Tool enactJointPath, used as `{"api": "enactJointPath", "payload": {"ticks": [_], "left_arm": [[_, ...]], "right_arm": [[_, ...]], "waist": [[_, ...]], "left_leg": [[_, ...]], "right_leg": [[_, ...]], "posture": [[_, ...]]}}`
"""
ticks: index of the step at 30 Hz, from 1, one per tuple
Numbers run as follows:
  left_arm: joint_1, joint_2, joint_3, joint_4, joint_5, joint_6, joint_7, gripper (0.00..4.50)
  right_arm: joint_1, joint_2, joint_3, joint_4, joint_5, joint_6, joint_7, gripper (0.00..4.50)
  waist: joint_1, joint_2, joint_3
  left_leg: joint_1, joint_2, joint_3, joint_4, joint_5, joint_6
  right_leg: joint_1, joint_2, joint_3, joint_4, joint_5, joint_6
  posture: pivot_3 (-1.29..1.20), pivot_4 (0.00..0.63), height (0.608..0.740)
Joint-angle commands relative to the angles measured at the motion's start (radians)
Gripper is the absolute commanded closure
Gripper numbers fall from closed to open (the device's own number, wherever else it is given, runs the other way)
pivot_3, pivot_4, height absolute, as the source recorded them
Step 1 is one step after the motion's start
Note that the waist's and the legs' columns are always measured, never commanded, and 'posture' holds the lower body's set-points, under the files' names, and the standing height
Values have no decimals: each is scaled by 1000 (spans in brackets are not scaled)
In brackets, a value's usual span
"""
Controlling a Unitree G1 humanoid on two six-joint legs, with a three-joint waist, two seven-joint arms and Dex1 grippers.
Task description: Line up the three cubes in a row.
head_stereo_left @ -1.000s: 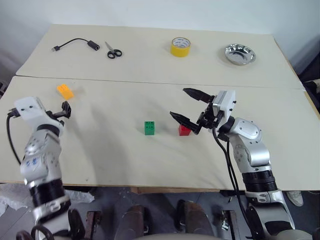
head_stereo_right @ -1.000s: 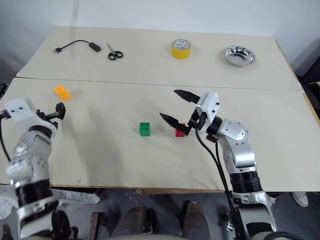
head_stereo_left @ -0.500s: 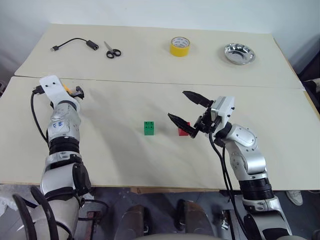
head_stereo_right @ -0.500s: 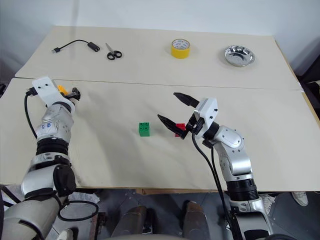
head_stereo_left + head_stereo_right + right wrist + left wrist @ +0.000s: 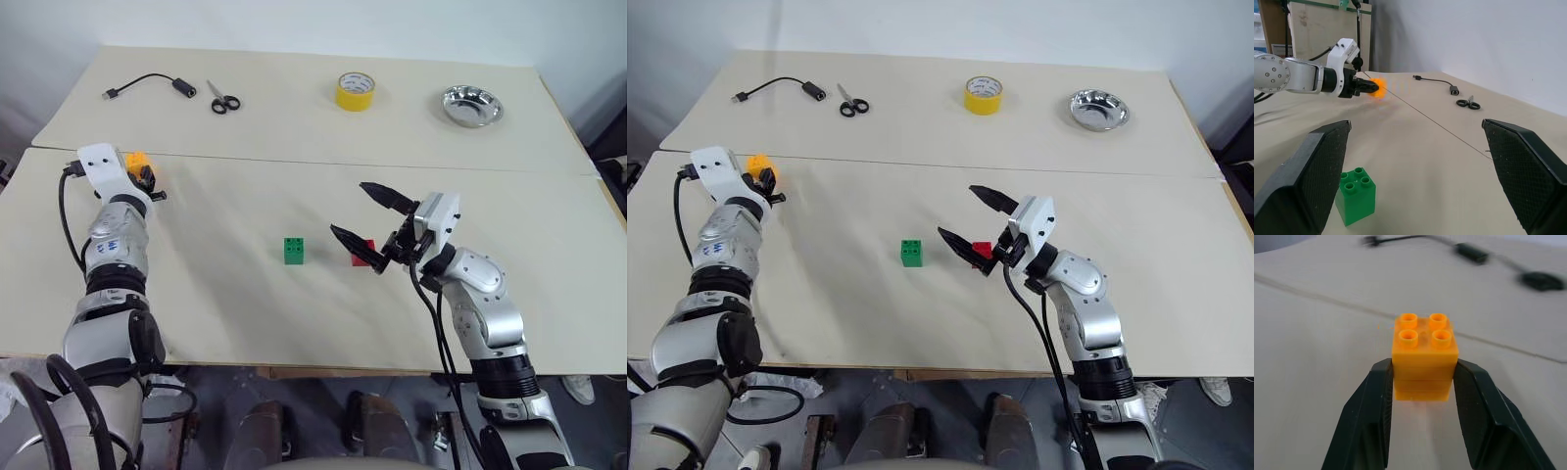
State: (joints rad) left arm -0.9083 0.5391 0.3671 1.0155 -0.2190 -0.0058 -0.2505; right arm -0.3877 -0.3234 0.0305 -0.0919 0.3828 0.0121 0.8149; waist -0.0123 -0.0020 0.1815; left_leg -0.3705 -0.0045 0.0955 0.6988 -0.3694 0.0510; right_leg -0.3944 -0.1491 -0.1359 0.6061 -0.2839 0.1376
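Note:
The orange-yellow cube (image 5: pixel 1425 355) sits at the far left of the table, by the seam, and my left gripper (image 5: pixel 1424 368) is shut on its sides; in the head view the same cube (image 5: pixel 136 161) peeks out past that gripper (image 5: pixel 147 175). Mid-table stands the green cube (image 5: pixel 293 251). A short way to its right is the red cube (image 5: pixel 361 258), partly hidden behind the lower finger of my right gripper (image 5: pixel 351 209), which hovers open just beside and above it. The right wrist view shows the green cube (image 5: pixel 1355 195) close in front.
On the far board lie a black cable (image 5: pixel 147 86), scissors (image 5: pixel 223 100), a yellow tape roll (image 5: pixel 354 91) and a metal bowl (image 5: pixel 472 105). A seam (image 5: pixel 294 162) runs across between the two table boards.
My left arm reached forward to the orange-yellow cube and its fingers closed on it. The right gripper stayed open beside the red cube.

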Motion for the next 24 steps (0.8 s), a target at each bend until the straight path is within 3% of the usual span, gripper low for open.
{"api": "enactJointPath", "payload": {"ticks": [1, 5, 9, 13, 24], "left_arm": [[80, 100, -39, -144, -78, -4, -451, 3052], [237, 231, -91, -301, -148, -145, -981, 3052], [257, 281, -149, -281, -141, -170, -1219, 3052], [215, 272, -238, -198, -65, -234, -1314, 3052], [2, 214, -370, 125, 107, -449, -1333, 3052]], "right_arm": [[16, -57, -49, -60, 30, 17, 18, 0], [63, -150, -85, -81, 53, 45, 73, 0], [73, -207, -116, -74, 68, 58, 99, 0], [70, -223, -124, -57, 69, 50, 114, 0], [140, -239, -145, -116, 53, 45, 101, 0]], "waist": [[-11, 0, 0], [-21, 0, 0], [-14, 1, 0], [-10, 1, 0], [-10, 1, 0]], "left_leg": [[0, 0, 0, 0, 0, 0], [0, 0, 1, -1, 0, -1], [0, 3, 4, 0, -1, -1], [1, 3, 5, 2, 0, 0], [-1, 1, 5, 1, 0, 1]], "right_leg": [[0, 0, 0, 0, 0, 0], [-1, 1, -1, 0, 0, 0], [-1, 1, 0, -2, -1, -2], [0, -1, 1, -2, -1, -2], [-1, 0, 0, -2, -1, -2]], "posture": [[0, 150, 740], [0, 150, 740], [0, 150, 740], [0, 150, 740], [0, 150, 740]]}}
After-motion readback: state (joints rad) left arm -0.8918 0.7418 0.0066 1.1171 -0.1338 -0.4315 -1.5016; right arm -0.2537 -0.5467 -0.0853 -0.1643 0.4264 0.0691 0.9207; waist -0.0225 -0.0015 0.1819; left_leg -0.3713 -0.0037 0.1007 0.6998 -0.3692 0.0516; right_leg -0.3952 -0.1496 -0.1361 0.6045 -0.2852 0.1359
